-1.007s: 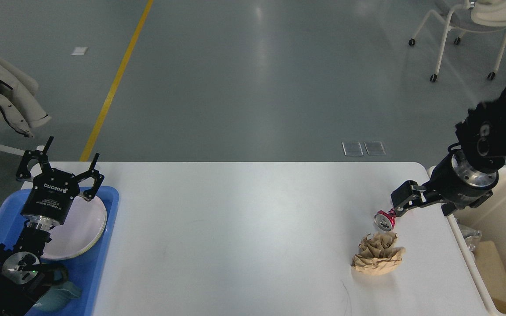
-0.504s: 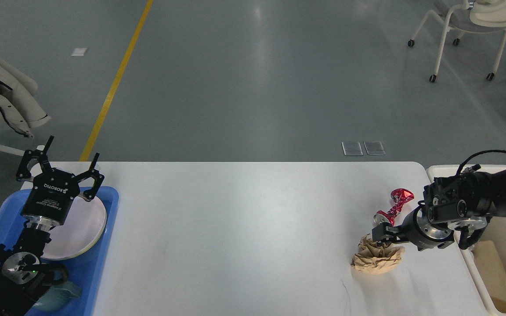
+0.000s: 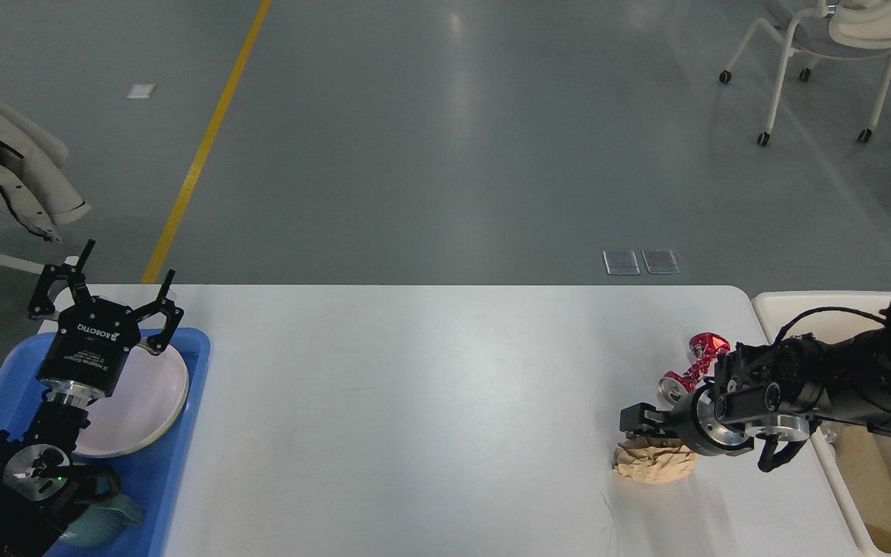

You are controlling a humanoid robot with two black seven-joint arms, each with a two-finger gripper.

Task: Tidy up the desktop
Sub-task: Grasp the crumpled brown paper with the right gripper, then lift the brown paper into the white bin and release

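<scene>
While the desktop [image 3: 430,402] fills the lower middle of the head view, the right gripper [image 3: 635,424] reaches in from three o'clock and sits low over a crumpled brown paper wad [image 3: 653,462] at about four o'clock; whether its fingers are apart or together cannot be told. Just behind it, a crushed red can [image 3: 694,362] lies on the white surface. At nine o'clock the left gripper [image 3: 97,298] hovers with fingers spread above a white plate [image 3: 148,394] in a blue tray [image 3: 182,464]. A cream bin [image 3: 793,305] stands at the right edge.
</scene>
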